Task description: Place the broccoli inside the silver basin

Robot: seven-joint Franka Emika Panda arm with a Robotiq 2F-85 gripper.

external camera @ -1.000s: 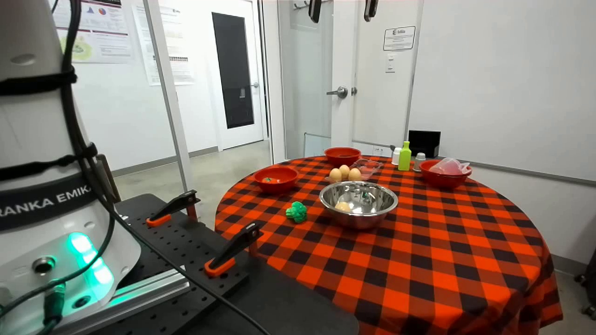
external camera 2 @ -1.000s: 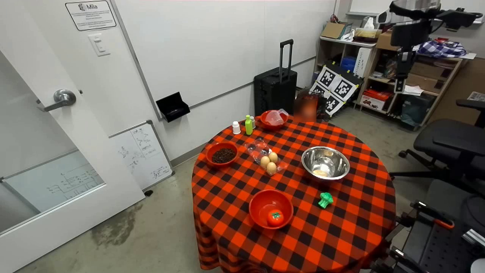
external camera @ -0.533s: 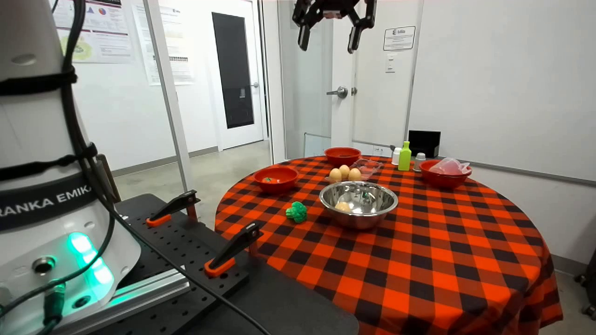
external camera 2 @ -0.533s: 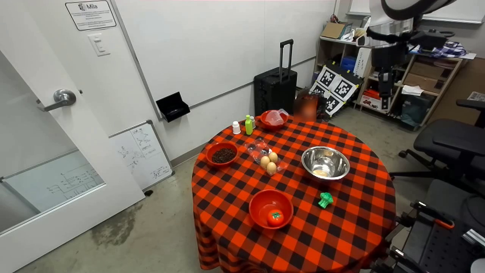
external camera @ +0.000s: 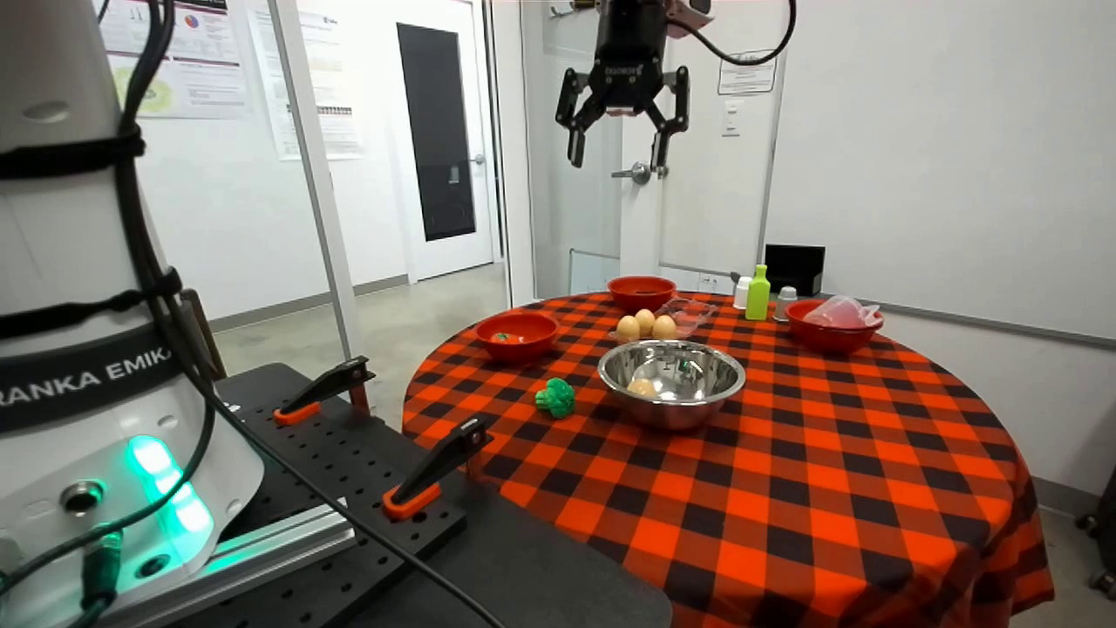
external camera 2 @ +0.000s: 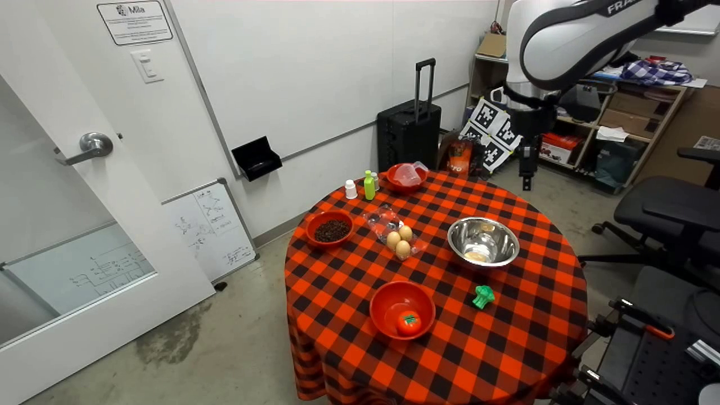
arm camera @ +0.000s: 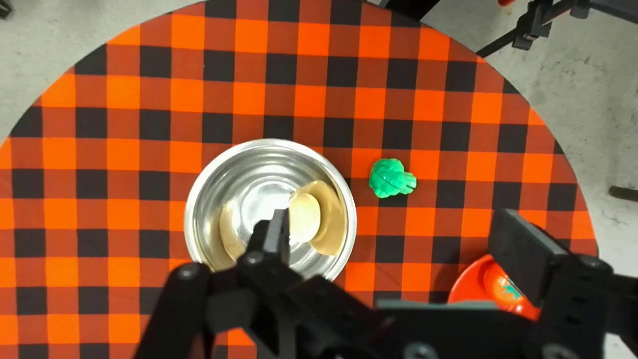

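Note:
The broccoli [external camera: 555, 398] is a small green lump on the checked tablecloth beside the silver basin [external camera: 671, 417]. Both also show in an exterior view, the broccoli [external camera 2: 483, 297] in front of the basin [external camera 2: 509, 260]. An egg [arm camera: 305, 218] lies in the basin. My gripper [external camera: 617, 166] is open and empty, high above the table, fingers pointing down. It shows side-on in an exterior view [external camera 2: 527, 183]. In the wrist view the broccoli [arm camera: 391, 178] lies beyond the gap between the open fingers [arm camera: 394, 219]; the left finger overlaps the basin [arm camera: 269, 144].
A red bowl [external camera 2: 378, 323] holding a tomato [external camera 2: 409, 323] stands near the broccoli. Three eggs [external camera 2: 402, 242] sit by a clear carton. Farther back are a red bowl of dark bits [external camera 2: 331, 232], a yellow-green bottle [external camera 2: 369, 187] and a red bowl with a clear cup [external camera 2: 406, 183].
My gripper has come down from the top edge into fuller view, and in an exterior view it has moved down and left toward the basin. Its fingers stay open. The table objects have not moved.

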